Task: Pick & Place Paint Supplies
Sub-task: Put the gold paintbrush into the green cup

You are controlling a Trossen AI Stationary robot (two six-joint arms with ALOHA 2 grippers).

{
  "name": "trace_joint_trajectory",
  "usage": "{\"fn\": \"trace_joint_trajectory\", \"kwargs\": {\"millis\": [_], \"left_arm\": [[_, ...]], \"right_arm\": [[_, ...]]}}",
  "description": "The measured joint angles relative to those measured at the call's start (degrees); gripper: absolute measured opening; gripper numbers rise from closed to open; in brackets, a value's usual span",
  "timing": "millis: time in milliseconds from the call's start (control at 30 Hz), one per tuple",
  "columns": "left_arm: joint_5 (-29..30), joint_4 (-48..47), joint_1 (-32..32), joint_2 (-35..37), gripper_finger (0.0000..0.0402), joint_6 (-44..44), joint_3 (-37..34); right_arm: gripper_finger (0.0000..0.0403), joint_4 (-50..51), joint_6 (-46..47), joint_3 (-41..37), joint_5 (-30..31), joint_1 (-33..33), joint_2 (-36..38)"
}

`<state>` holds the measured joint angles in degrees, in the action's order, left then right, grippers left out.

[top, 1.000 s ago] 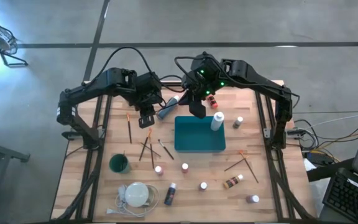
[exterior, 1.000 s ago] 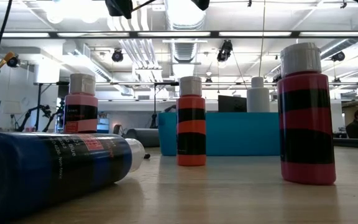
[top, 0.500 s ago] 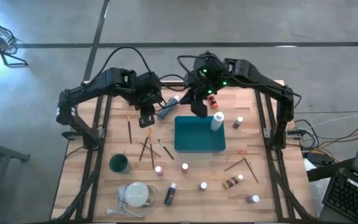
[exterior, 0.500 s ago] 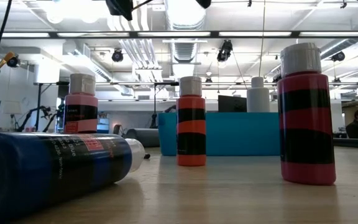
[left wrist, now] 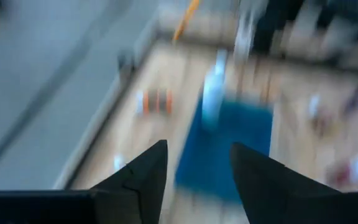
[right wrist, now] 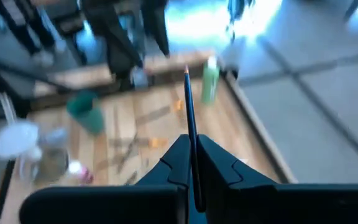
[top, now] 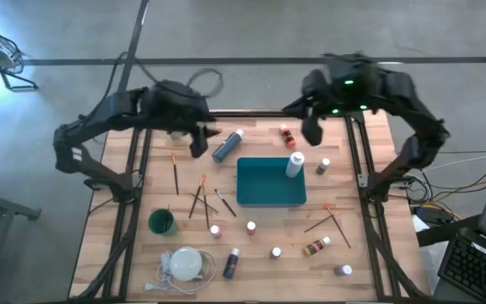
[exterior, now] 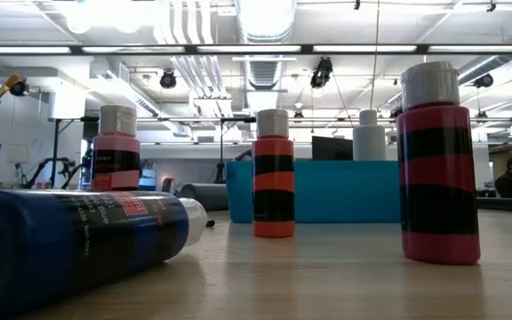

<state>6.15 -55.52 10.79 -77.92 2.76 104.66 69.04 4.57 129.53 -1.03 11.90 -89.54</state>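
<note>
R gripper (right wrist: pixel 191 163) is clamped on a thin brush (right wrist: pixel 189 118), held over table's far edge. L gripper (left wrist: pixel 197 163) is parted, nothing held, near far-left edge.

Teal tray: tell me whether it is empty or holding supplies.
Holding a white bottle. In the high view the teal tray shows mostly bare teal floor; the white bottle stands inside its far-right corner.
</note>
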Motion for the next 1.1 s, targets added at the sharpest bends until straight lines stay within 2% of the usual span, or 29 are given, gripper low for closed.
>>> {"fn": "trace_joint_trajectory", "kwargs": {"millis": [200, 400, 500, 567, 633, 767, 967, 1100], "left_arm": [[-0.04, 41.93, 0.24, 6.42, 0.0183, -1.74, -15.90], [-0.78, 77.75, 0.48, 7.63, 0.0183, -0.93, -29.28], [-5.76, 95.25, 0.62, 6.24, 0.0183, 0.77, -32.81], [-9.13, 103.46, 0.76, 4.71, 0.0183, 2.80, -33.79], [-11.07, 107.58, 0.84, 3.08, 0.0183, 4.72, -33.80], [-12.78, 108.01, 0.91, 0.48, 0.0183, 6.93, -31.08], [-17.47, 107.93, 0.90, -1.45, 0.0183, 5.75, -27.42], [-18.14, 107.93, 0.90, -1.35, 0.0183, 4.16, -26.77]], "right_arm": [[0.0011, -16.52, -2.73, -6.06, 2.72, -1.17, 7.54], [0.0011, -38.23, -8.10, -14.15, 1.73, -1.55, 11.81], [0.0011, -48.28, -9.41, -18.17, -2.08, -1.51, 12.16], [0.0011, -53.77, -9.42, -20.70, -4.76, -1.53, 11.82], [0.0011, -57.64, -8.59, -22.67, -6.93, -1.56, 11.18], [0.0011, -63.27, -6.25, -26.12, -9.53, -1.55, 8.95], [0.0011, -65.53, -4.74, -28.18, -10.03, -1.55, 7.17], [0.0011, -66.91, -4.67, -28.36, -10.08, -1.88, 7.21]]}}
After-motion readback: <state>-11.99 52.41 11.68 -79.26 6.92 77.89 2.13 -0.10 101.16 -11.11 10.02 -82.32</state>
